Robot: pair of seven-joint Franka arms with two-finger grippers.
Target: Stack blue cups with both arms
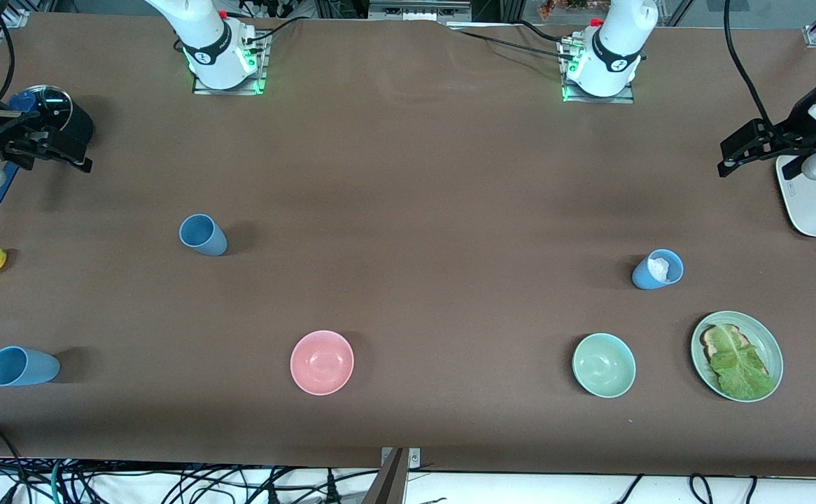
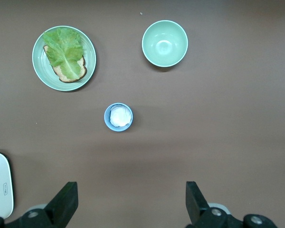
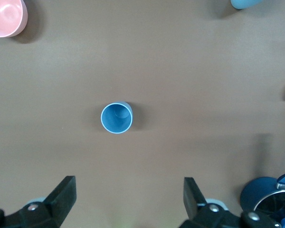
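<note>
Over the table's two ends, my left gripper [image 2: 128, 202] and right gripper [image 3: 128, 199] hang spread and empty; three cups [image 1: 203, 234] [image 1: 22, 366] [image 1: 658, 269] stand apart on the table [image 1: 408, 210].

The pink bowl [image 1: 322, 362] is sitting on the brown table [image 1: 408, 175], serving as landmark. A blue cup [image 1: 203, 234] is standing farther from the camera than the bowl, toward the right arm's end. Another blue cup [image 1: 22, 366] is resting level with the bowl, at that same end. A third blue cup [image 1: 658, 269], holding something white, is standing toward the left arm's end. Both grippers, right gripper [image 1: 44, 150] and left gripper [image 1: 744, 150], are hovering with fingers spread, well apart from the bowl.
</note>
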